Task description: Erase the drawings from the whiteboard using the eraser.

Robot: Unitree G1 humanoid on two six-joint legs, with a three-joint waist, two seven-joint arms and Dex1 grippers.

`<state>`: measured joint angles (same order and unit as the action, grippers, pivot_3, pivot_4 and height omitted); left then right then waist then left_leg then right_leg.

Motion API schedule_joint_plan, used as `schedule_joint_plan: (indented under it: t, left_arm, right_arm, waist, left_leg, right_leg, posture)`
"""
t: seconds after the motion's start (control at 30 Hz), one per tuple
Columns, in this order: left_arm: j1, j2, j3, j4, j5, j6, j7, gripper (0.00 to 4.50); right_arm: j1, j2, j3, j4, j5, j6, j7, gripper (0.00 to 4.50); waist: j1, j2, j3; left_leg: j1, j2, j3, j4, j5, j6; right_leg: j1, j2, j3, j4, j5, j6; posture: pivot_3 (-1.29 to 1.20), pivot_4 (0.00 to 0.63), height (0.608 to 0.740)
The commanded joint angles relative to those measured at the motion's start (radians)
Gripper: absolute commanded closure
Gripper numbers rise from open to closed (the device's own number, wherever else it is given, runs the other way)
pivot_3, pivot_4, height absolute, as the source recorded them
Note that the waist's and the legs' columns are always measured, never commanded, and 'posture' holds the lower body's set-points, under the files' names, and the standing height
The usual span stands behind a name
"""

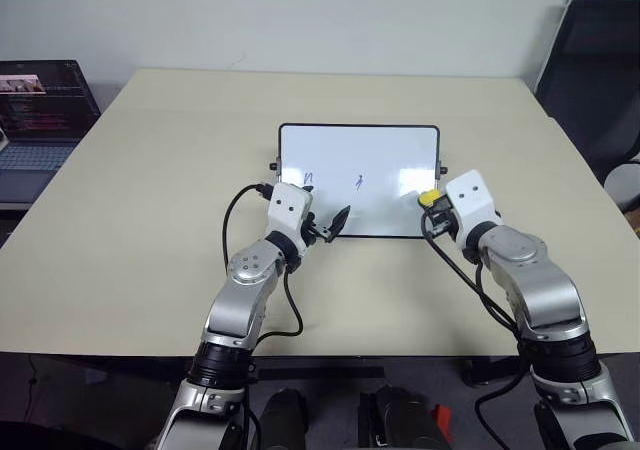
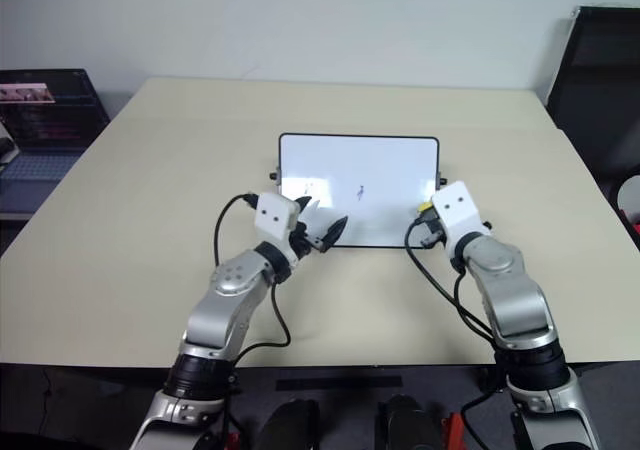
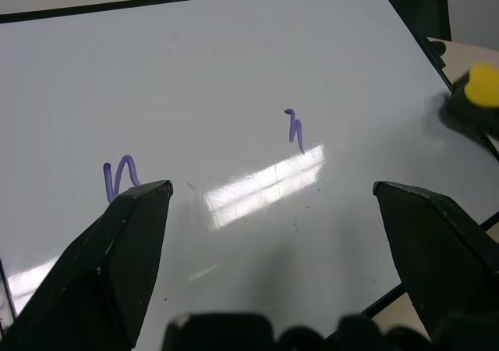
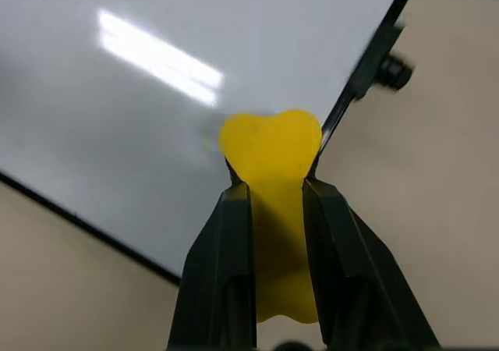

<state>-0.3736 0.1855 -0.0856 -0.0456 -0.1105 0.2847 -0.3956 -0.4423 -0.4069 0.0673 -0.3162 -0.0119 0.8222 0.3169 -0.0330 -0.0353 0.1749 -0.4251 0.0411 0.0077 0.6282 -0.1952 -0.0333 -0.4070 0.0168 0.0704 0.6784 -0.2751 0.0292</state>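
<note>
Drawings on the whiteboard (image 1: pixel 375 160) number two that can be seen: a purple "n"-like squiggle (image 3: pixel 118 177) toward the board's 8 o'clock part and a short purple stroke (image 3: pixel 295 129) near its middle. The board's 4 o'clock part, beside the eraser (image 4: pixel 270 150), is bare white with only a glare streak. Neither mark reads as a word, and no brand or label can be made out on the board.

The board stands upright near the middle of the desk (image 1: pixel 130 220), thin black frame all round, a small black knob (image 4: pixel 392 72) on its 3 o'clock side and another on the 9 o'clock side.

The right claw (image 4: pixel 273 191) is closed tightly on the yellow eraser, which bulges out past the fingertips and sits over the board's 4 o'clock corner, just inside the frame. The left claw (image 3: pixel 273 199) stands wide open with nothing in it, low over the board's 7 o'clock edge, one fingertip (image 3: pixel 148 199) right beside the squiggle. The short purple stroke lies between the eraser and the squiggle.

Around the board the pale desk top is open on every side. Off the desk at 10 o'clock sits an open laptop (image 1: pixel 40 105); its screen text is too small to read. At 2 o'clock stands a dark chair (image 1: pixel 600 70).
</note>
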Motion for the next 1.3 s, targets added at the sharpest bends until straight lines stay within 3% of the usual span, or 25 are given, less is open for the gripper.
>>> schedule_joint_plan:
  t: [0.03, 0.27, 0.4, 1.3]
  left_arm:
    - [0.020, 0.017, 0.003, -0.077, -0.014, 0.001, -0.017, 0.00]
    - [0.097, 0.091, 0.005, -0.121, 0.016, -0.025, -0.045, 0.00]
    - [0.115, 0.111, 0.038, -0.122, -0.009, -0.032, -0.049, 0.00]
    - [0.066, 0.104, 0.017, -0.059, -0.003, -0.079, -0.065, 0.00]
  right_arm:
    - [0.034, -0.003, -0.056, 0.008, 0.033, -0.221, 0.029, 3.84]
    - [0.187, -0.073, -0.102, 0.074, 0.064, -0.654, 0.156, 3.84]
    - [0.235, -0.096, -0.116, 0.166, 0.073, -0.805, 0.185, 3.84]
    - [0.213, -0.052, -0.059, 0.121, 0.091, -0.798, 0.217, 3.84]
  waist:
    - [0.000, 0.000, 0.000]
    - [0.000, 0.000, 0.000]
    - [0.000, 0.000, 0.000]
    - [0.002, 0.000, 0.000]
  left_leg:
    - [0.000, 0.000, 0.000, 0.000, 0.000, 0.000]
    - [0.000, 0.000, 0.000, 0.000, 0.000, 0.000]
    - [0.001, 0.002, 0.000, 0.000, 0.000, 0.000]
    - [0.002, 0.002, 0.001, 0.000, 0.000, 0.000]
  right_leg:
    - [0.000, 0.000, 0.000, 0.000, 0.000, 0.000]
    - [0.000, 0.000, 0.000, -0.001, 0.000, 0.000]
    - [0.001, 0.000, 0.000, 0.000, 0.000, 0.000]
    - [0.001, 0.000, 0.001, 0.001, 0.000, 0.000]
  posture:
    - [0.00, 0.150, 0.740]
    - [0.00, 0.150, 0.740]
    - [0.00, 0.150, 0.740]
    - [0.00, 0.150, 0.740]
